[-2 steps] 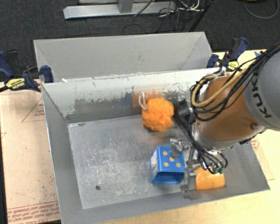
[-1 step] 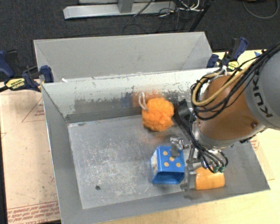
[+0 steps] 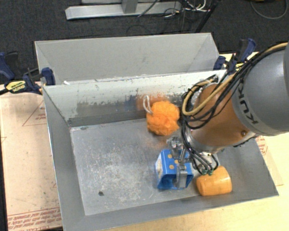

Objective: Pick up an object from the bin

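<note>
where the arm (image 3: 267,93) reaches in from the view's right, its pincer (image 3: 181,171) is down low on a small blue box (image 3: 165,170) that lies on the bin's floor. the box, blue with white and yellow print on its top, sits directly under the pincer and spreads a little to the view's left of it, so that the pincer's tip covers the box's right-hand part. how wide the pincer stands cannot be told, for the wrist and its dark metal parts hide that. it is also unclear whether the box is gripped or merely lies under the tool.

just beside the pincer, toward the bin's front edge and to the view's right, lies a yellow-orange block (image 3: 213,183) with rounded corners. it is close to the box's near corner, though whether the two touch cannot be told. behind the pincer, toward the back wall, rests an orange mesh bath sponge (image 3: 163,117), round and fluffy, with a white cord loop (image 3: 146,105) at its far left side. it lies apart from the box.

above the pincer the wrist bears an orange cover (image 3: 217,128), and a bundle of cables (image 3: 204,97) loops across it. well away from the pincer, to the view's left, the grey bin (image 3: 111,164) shows its scuffed metal floor.
</note>
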